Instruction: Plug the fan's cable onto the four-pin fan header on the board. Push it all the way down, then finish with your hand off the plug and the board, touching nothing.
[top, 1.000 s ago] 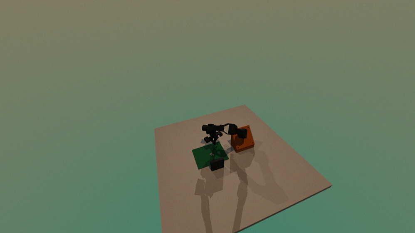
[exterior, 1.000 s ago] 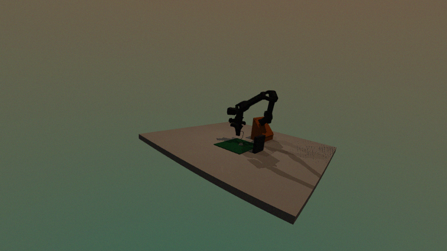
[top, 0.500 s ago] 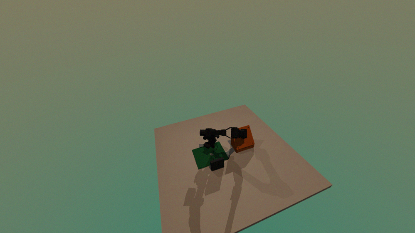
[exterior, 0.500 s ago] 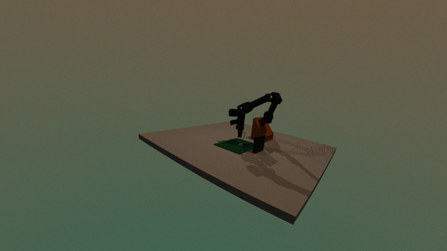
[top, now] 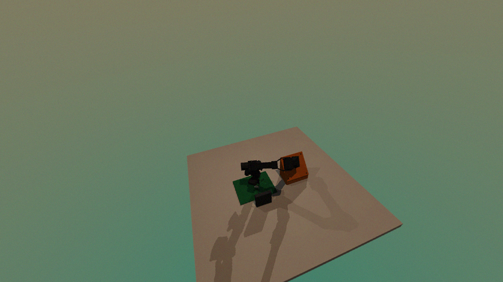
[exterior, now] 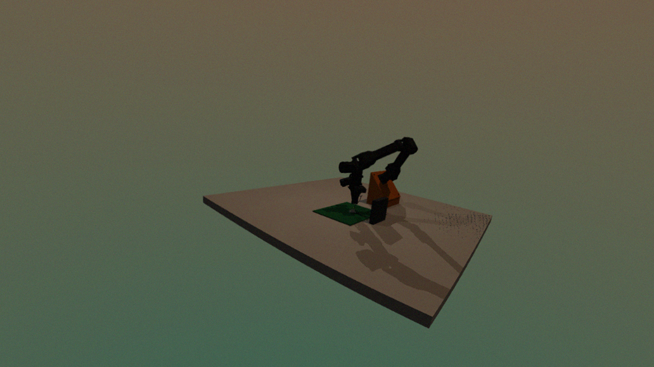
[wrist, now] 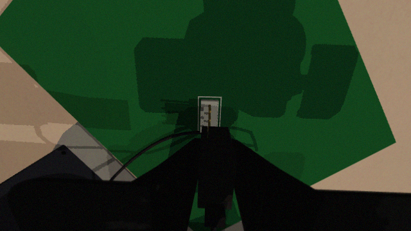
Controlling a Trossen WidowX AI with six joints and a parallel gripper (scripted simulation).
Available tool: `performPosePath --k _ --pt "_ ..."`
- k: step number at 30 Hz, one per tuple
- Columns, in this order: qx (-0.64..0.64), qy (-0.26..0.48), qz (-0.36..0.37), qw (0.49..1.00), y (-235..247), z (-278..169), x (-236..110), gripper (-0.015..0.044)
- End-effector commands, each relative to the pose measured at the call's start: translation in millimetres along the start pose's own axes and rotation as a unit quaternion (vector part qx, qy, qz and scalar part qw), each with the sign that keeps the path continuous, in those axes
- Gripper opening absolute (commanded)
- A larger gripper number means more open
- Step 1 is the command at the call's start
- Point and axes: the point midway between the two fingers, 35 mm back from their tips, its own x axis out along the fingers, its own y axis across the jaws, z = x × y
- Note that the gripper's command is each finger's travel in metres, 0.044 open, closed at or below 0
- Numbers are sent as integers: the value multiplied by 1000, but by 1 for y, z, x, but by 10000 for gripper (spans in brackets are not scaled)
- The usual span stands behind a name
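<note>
The green board lies flat on the table. Its four-pin fan header is a small white-outlined socket with gold pins, standing bare. My gripper is shut on the black plug and holds it above the board, just on the near side of the header in the wrist view. The thin black cable curves from the plug off to the left. The dark fan stands upright at the board's edge.
The arm rises from an orange base block beside the board. All of it rests on a tan table top. The arm's long shadows fall across the table.
</note>
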Motion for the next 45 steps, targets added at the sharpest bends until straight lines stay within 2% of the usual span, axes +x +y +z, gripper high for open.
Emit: performPosePath --k 1,26,31,45 --pt "-7 1 3 1000 3 -1 0 0" --pt "-7 0 3 1000 2 6 -3 0" --pt "-7 1 3 1000 3 6 19 0" --pt "-4 1 3 1000 3 6 19 0"
